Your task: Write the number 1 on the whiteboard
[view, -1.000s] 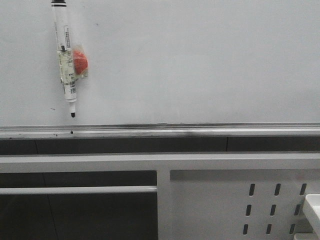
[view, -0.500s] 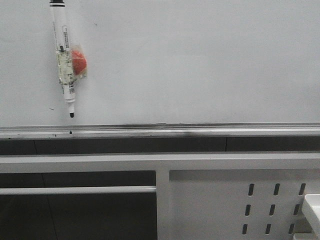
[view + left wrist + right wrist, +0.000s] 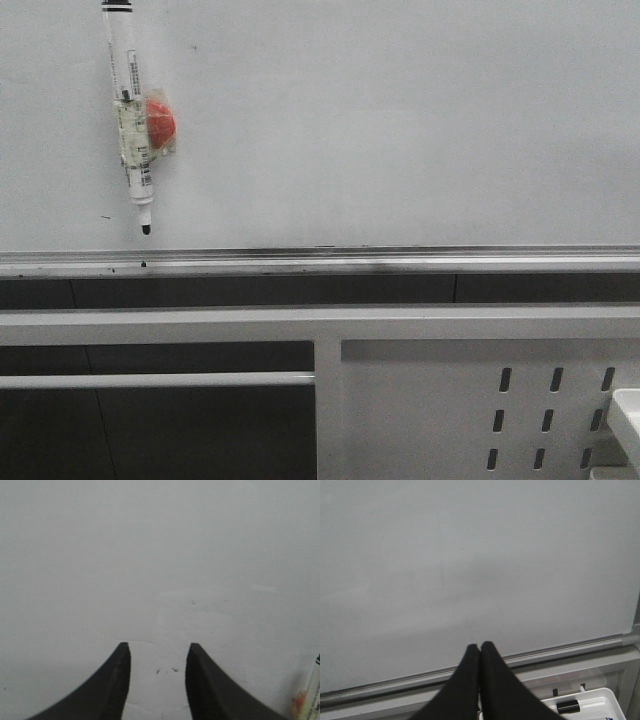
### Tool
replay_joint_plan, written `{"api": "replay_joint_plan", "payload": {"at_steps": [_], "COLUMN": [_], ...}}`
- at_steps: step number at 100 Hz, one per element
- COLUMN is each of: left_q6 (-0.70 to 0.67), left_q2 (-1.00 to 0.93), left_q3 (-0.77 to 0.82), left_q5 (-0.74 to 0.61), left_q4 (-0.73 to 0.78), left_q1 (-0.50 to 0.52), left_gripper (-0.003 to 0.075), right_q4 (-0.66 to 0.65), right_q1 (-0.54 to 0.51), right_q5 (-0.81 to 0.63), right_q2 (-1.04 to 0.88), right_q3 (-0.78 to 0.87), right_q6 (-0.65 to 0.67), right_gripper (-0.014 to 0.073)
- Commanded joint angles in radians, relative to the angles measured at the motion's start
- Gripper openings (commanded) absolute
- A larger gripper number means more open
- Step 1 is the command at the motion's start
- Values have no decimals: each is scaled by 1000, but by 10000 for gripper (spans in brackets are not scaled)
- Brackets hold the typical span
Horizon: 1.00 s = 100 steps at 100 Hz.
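The whiteboard [image 3: 400, 120] fills the upper front view, with its silver rail [image 3: 400, 258] along the lower edge. The number 1 is out of view. A clear-bodied marker [image 3: 130, 120] with a red ball [image 3: 160, 122] taped on rests against the board at the upper left, black tip down. My left gripper [image 3: 159, 645] is open over bare whiteboard [image 3: 150, 555], holding nothing, and the marker [image 3: 312, 695] shows at that view's corner. My right gripper [image 3: 480, 645] is shut and empty, in front of the whiteboard [image 3: 470, 555] near the rail [image 3: 560, 650]. Neither gripper appears in the front view.
Below the board runs a white perforated metal frame [image 3: 450, 400]. A white tray [image 3: 600, 702] holding a black cap-like piece [image 3: 567, 706] sits under the rail at the right, and its corner [image 3: 628, 410] shows in the front view. Small dark specks [image 3: 165, 670] mark the board.
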Motion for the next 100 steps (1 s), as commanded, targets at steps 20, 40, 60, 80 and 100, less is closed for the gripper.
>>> {"api": "replay_joint_plan", "payload": {"at_steps": [20,40,60,80,100], "left_q6": [-4,-11,-39,-46,-46], "left_q2": [177,458,748,953,1107], "left_q3": [-28,-28,-28,-28,36], "left_q5": [-216,-411,-568,-804,-1096], "left_q4": [85,151,110,112,90], "left_q1": [-112,-253,-385,-467,-494], "left_gripper": [315,315,315,315,314], "right_q4": [39,50,50,50,50], "right_q1": [92,225,335,372,373], "right_q5": [-52,-104,-147,-147,-147], "right_q2": [134,176,180,180,180], "right_q3": [-27,-29,-33,-33,-33], "right_q6": [-91,-93,-93,-93,-93], "right_gripper": [-50,-50,-50,-50,-50]}}
